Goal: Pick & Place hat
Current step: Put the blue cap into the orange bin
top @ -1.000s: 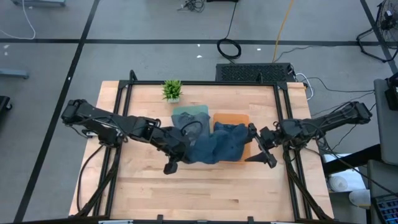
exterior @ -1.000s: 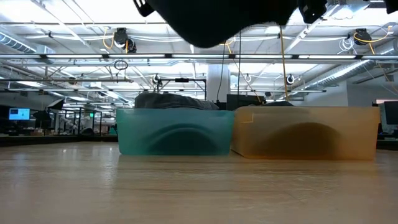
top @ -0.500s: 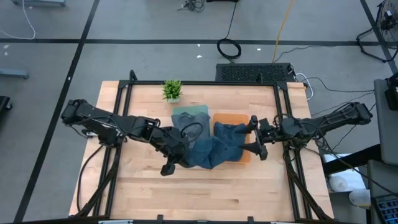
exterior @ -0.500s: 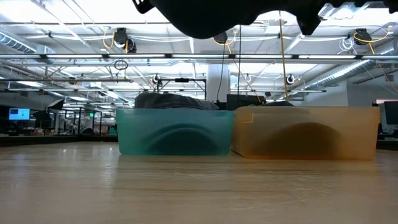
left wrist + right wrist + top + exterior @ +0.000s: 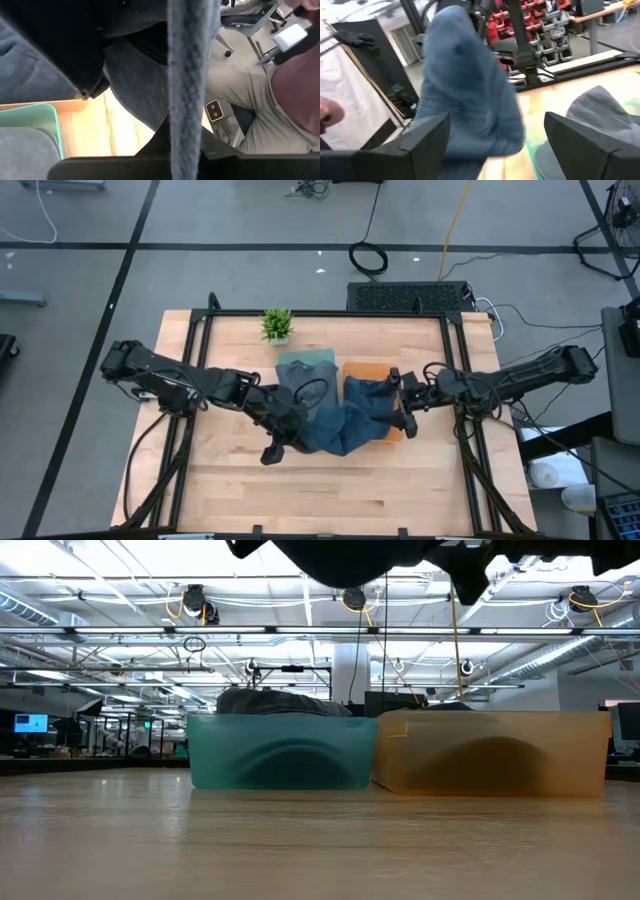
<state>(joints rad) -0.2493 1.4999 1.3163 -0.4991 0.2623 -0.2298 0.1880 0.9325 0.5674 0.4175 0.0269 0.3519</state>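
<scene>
Currently I've got the left tool (image 5: 283,430) clamped on the blue hat (image 5: 345,418), right tool (image 5: 398,398) spread wide at its far edge; next, right closes on it.

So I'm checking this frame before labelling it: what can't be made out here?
- Teal bin contents: low view shows only a dark mound above the rim; in the high view the blue hat and left arm cover it.
- Orange bin contents: frosted wall; hat and right gripper overhead.
- Left gripper: its hold on the hat is buried in fabric.
- Hat in low view: cut off by the top edge.
</scene>
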